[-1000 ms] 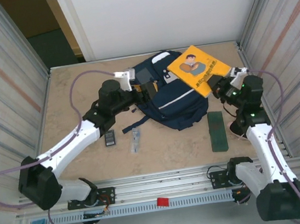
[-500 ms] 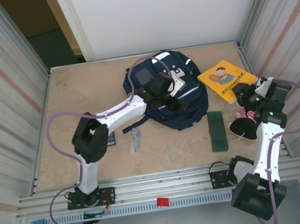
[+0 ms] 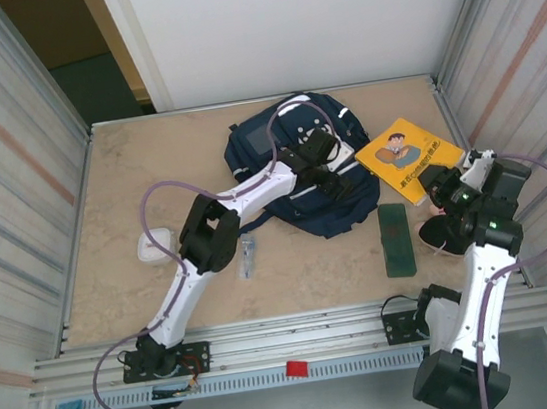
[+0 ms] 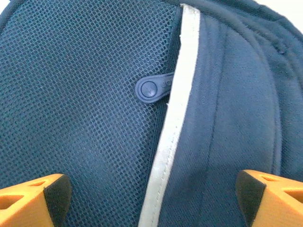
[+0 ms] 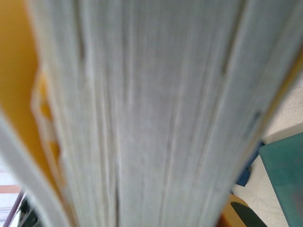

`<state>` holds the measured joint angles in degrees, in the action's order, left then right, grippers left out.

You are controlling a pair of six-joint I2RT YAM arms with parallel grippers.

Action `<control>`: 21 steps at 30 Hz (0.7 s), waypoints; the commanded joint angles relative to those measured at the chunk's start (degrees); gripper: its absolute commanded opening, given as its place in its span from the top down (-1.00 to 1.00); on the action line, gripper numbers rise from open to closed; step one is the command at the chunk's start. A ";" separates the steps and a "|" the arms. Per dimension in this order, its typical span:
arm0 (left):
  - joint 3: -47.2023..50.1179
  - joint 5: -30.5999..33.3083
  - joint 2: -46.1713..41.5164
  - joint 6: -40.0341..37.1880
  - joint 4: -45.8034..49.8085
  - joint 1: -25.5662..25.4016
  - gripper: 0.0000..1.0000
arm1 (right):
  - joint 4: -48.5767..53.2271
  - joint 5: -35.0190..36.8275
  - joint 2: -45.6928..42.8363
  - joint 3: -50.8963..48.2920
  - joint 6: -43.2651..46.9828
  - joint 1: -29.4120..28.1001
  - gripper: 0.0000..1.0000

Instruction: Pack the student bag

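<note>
left gripper [image 4: 151, 189]: released, orange fingers [image 4: 33, 198] spread wide, nothing between them; hovering over the student bag [image 3: 329, 207]
student bag: lying at the far edge of the table [image 3: 149, 180], about mid-width
bag close-up: navy mesh [image 4: 85, 118], white stripe [image 4: 168, 142], round snap tab [image 4: 150, 89] against the stripe; no brand legible
right gripper [image 3: 439, 181]: clamped on the near corner of the yellow book [image 3: 406, 157]
book: right of the bag, toward the far right corner; can't tell if it's off the table
book cover: cartoon figure plus a line of dark characters, too small to read
right wrist view: blurred page edges [image 5: 156, 118], part of one orange finger showing at the bottom
pencil case [image 3: 396, 239]: dark green, flat, near the bag's near right side
by right edge: dark-and-red item [image 3: 437, 233], partly behind my right arm, can't identify
</note>
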<state>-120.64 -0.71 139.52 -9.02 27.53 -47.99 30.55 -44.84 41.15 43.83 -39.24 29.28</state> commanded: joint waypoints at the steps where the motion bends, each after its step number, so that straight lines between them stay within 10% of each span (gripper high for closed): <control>1: -3.88 4.95 3.25 -2.41 4.29 0.17 -0.84 | -1.27 -1.34 -2.11 0.96 2.50 0.33 1.00; 21: 14.16 -10.05 -8.69 -7.03 -0.48 -2.35 -0.97 | -0.82 -2.20 -2.46 -0.44 1.98 0.26 1.00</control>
<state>-109.06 -6.76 133.49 -12.86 23.51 -48.16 32.67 -44.84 39.92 43.05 -38.30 29.28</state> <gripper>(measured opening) 0.985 0.172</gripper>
